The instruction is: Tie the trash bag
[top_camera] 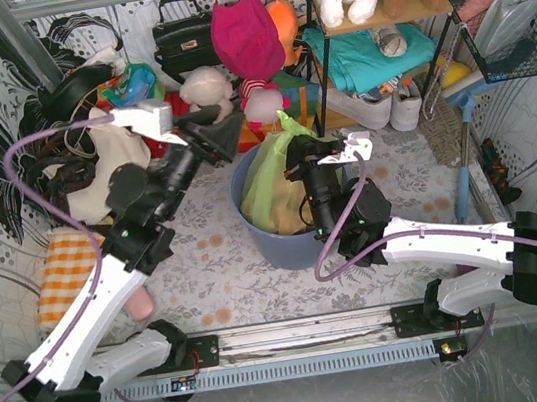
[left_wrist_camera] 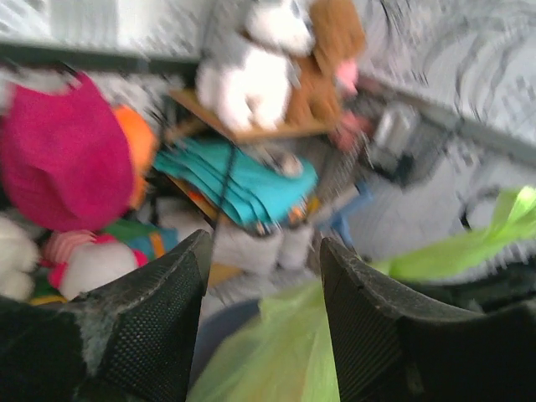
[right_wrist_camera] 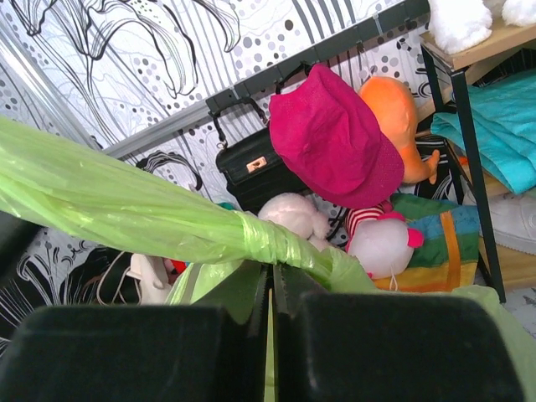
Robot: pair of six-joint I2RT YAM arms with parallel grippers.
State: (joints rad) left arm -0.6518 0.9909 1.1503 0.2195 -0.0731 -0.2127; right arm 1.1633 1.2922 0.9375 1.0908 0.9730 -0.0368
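The trash bag (top_camera: 269, 189), thin lime-green plastic, sits in a blue-grey round bin (top_camera: 280, 245). My right gripper (top_camera: 296, 161) is at the bag's top right and is shut on a thin fold of its plastic. In the right wrist view, a twisted green strip with a wrapped knot (right_wrist_camera: 280, 239) crosses just above the shut right gripper (right_wrist_camera: 270, 275). My left gripper (top_camera: 230, 134) hovers at the bag's upper left, open and holding nothing. In the blurred left wrist view, the bag (left_wrist_camera: 280, 352) lies below and beyond the gap of the left gripper (left_wrist_camera: 264, 251). A green strip (left_wrist_camera: 469, 247) trails off to the right.
Behind the bin lie a black handbag (top_camera: 182, 40), a magenta hat (top_camera: 246, 34) and soft toys (top_camera: 206, 89). A shelf (top_camera: 378, 18) with plush animals and teal cloth stands at the back right. A wire basket (top_camera: 513, 13) hangs right. An orange checked cloth (top_camera: 65, 272) lies left.
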